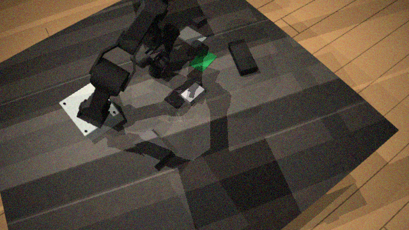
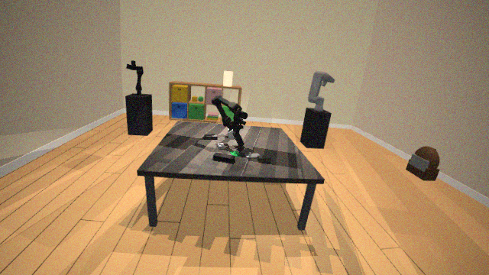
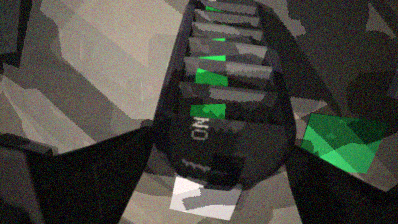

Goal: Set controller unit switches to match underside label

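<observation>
The dark grey controller unit (image 3: 265, 145) fills the middle of the wrist view, switch side toward the camera, with "ON" printed near its closer end. My gripper (image 3: 220, 144) (image 2: 239, 142) is shut on it, one finger on each long side. The rocker switches run away in a row, the farthest at the top edge of the view. Green shows at the left ends of several; the exact setting of each is unclear. The underside label is hidden. In the top view unit and fingers merge into one dark shape. Whether the unit touches the bench is unclear.
Around it on the bench (image 1: 255, 128) (image 2: 183, 168) lie a green patch (image 1: 204, 61) (image 3: 345, 142), a small white-topped module (image 1: 199, 89) (image 3: 220, 205), a larger white piece (image 1: 188, 33) and a long black block (image 1: 244, 59) (image 2: 224, 157). A slab (image 2: 210, 137) lies farther back in the exterior view.
</observation>
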Available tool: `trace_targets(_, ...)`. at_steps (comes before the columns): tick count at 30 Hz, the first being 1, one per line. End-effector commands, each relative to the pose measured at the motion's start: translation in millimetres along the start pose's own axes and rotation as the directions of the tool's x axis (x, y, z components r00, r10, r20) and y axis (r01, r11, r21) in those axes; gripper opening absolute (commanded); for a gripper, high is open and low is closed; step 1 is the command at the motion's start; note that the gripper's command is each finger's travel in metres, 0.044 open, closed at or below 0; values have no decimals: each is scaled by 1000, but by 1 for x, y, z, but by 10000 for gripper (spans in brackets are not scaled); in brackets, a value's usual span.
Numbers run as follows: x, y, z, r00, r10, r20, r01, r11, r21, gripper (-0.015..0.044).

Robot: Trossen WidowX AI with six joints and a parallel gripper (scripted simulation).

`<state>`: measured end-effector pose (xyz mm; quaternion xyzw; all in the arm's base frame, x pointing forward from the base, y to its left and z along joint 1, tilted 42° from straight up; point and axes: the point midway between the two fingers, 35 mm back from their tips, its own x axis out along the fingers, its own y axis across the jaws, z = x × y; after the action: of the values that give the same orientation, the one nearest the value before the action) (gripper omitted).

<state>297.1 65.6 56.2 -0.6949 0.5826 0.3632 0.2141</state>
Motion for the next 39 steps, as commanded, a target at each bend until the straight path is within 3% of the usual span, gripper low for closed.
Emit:
trace_targets(1, 5, 2, -2, 1000, 11, 1, -11, 1000, -4, 338)
trace_targets(39, 20, 2, -27, 1000, 11, -1, -11, 1000, -4, 338)
